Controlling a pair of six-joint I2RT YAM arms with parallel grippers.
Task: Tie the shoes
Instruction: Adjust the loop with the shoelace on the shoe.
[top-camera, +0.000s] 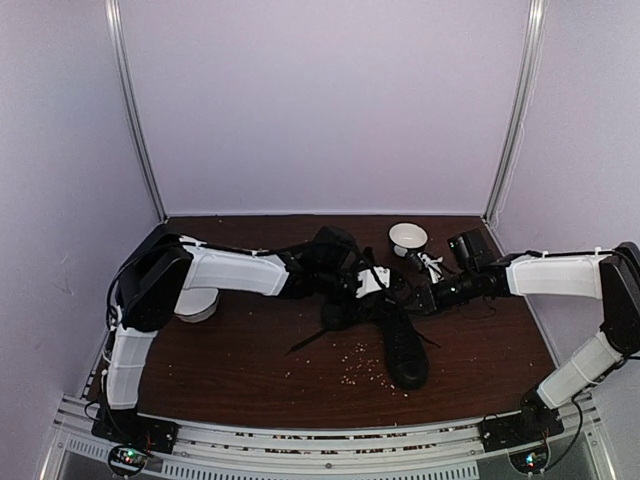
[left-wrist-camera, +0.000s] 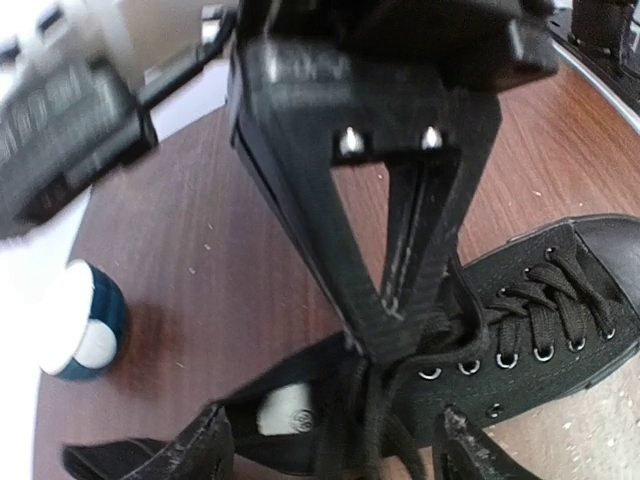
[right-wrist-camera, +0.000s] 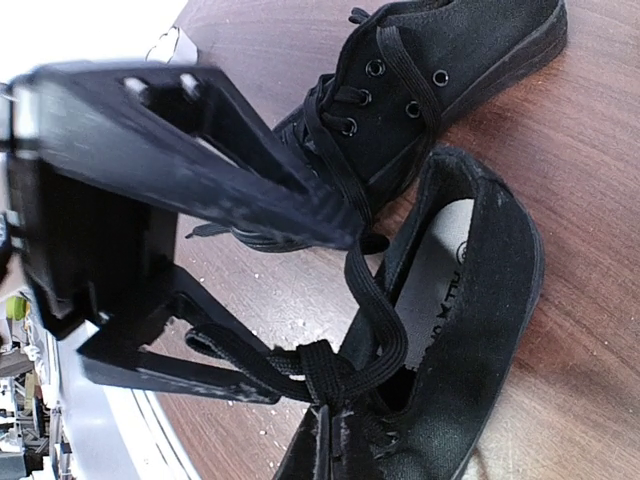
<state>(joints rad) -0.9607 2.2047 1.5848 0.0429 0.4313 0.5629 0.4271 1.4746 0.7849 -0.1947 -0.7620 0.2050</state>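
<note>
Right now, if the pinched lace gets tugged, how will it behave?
Probably floppy: the lace bends in a loose curve from the right tool shut on it. It looks flat and woven, so it likely won't slip much. The shoe looks light and soft-sided, so a hard tug may drag it.

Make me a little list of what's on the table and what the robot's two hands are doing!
shoes: two black sneakers, touching, mid-table
right gripper: jaws shut on a lace
left gripper: jaws open, over the shoes
back bowl: white, behind the shoes
left bowl: white, partly under the left arm
table: brown, with scattered crumbs
</note>
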